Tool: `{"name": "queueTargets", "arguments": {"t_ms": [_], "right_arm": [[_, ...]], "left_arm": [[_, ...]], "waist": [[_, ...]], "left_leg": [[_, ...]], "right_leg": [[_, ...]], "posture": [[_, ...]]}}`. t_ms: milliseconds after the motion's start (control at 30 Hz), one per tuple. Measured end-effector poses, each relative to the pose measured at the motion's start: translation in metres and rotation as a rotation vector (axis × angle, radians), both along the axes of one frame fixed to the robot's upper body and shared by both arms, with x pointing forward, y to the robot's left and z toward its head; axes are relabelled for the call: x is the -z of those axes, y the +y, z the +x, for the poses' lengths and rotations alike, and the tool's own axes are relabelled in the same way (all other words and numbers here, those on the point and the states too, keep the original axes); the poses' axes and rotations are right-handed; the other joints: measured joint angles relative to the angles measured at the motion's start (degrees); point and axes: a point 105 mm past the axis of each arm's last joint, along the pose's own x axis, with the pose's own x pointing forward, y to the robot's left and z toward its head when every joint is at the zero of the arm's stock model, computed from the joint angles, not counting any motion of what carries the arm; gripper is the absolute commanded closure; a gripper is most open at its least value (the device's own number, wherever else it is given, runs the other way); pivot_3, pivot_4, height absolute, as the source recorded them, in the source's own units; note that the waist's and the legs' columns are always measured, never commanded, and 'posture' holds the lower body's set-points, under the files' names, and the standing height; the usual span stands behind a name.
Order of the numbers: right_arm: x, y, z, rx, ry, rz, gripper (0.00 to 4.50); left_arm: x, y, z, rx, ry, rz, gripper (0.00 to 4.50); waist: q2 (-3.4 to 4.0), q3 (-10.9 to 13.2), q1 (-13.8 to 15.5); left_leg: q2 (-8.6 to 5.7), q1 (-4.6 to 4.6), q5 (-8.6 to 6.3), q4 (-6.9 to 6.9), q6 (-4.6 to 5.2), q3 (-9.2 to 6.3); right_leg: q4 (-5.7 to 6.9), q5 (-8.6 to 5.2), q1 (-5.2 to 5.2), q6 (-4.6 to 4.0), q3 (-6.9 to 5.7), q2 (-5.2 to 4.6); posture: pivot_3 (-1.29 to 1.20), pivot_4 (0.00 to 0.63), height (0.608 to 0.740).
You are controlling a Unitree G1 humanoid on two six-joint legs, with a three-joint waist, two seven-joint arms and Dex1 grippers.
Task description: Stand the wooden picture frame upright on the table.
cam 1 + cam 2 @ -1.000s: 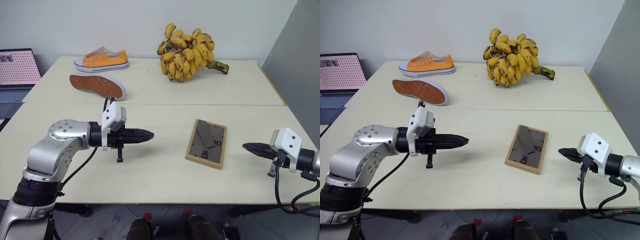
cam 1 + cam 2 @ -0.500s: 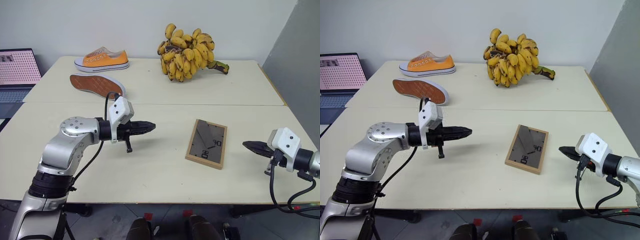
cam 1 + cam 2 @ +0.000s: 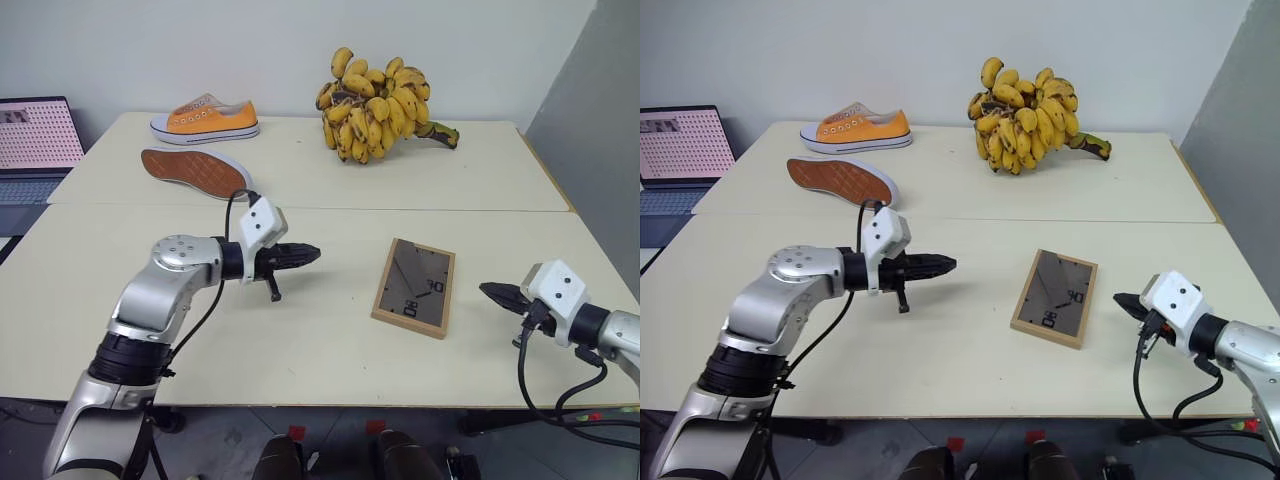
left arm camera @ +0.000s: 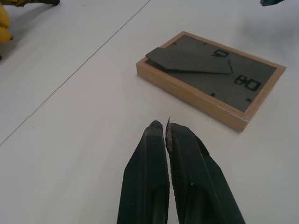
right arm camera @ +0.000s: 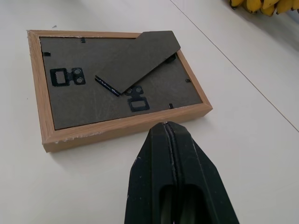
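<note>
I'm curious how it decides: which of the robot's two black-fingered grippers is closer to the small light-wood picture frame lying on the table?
The right. The right gripper sits just off the light-wood picture frame's right edge; the left gripper is farther off its left side. Both are shut, neither touching it.

Wooden picture frame (image 3: 414, 287) lies flat, face down, right of centre in head view, on pale cream desk (image 3: 320, 330). Grey back panel up, prop leg folded against it, black marks visible.
</note>
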Motion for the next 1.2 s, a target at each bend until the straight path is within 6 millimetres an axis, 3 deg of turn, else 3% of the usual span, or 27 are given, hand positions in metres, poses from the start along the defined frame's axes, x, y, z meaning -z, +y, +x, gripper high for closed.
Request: {"name": "queueTargets", "arguments": {"t_ms": [200,433,800,967,1200], "right_arm": [[0.01,-0.011,0.029,0.163,-0.059,-0.015,4.5],[0.024,-0.017,0.064,0.318,-0.114,-0.023,4.5],[0.039,-0.022,0.077,0.422,-0.117,-0.034,4.5],[0.045,-0.017,0.077,0.409,-0.092,-0.028,4.5],[0.046,0.025,0.087,0.321,-0.063,0.041,4.5]], "left_arm": [[0.031,-0.018,0.019,-0.058,0.055,0.026,4.27],[0.067,-0.062,0.033,-0.024,0.079,0.129,4.27],[0.071,-0.112,0.043,0.004,0.061,0.102,4.27],[0.072,-0.117,0.044,-0.001,0.054,0.099,4.27],[0.07,-0.103,0.049,-0.032,0.046,0.111,4.27]], "waist": [[0.0,0.0,0.0],[-0.01,0.0,0.1],[0.0,0.0,0.1],[0.01,0.0,0.1],[0.02,0.0,-0.4]], "left_leg": [[-0.04,0.01,0.0,0.02,0.0,0.0],[-0.09,-0.01,0.0,0.04,0.0,0.0],[-0.12,-0.01,0.0,0.03,0.01,0.0],[-0.13,0.0,0.0,0.04,0.0,-0.01],[-0.11,0.03,0.0,0.04,0.0,0.0]], "right_leg": [[0.04,0.14,0.0,-0.22,0.02,0.0],[0.05,0.16,0.0,-0.21,0.02,-0.03],[0.11,0.16,-0.01,-0.21,0.03,-0.05],[0.14,0.16,0.0,-0.21,0.04,-0.05],[0.23,0.16,-0.03,-0.21,0.04,-0.04]], "posture": [[0.0,0.15,0.74],[0.0,0.15,0.74],[0.0,0.15,0.74],[0.0,0.15,0.74],[0.0,0.15,0.74]]}}
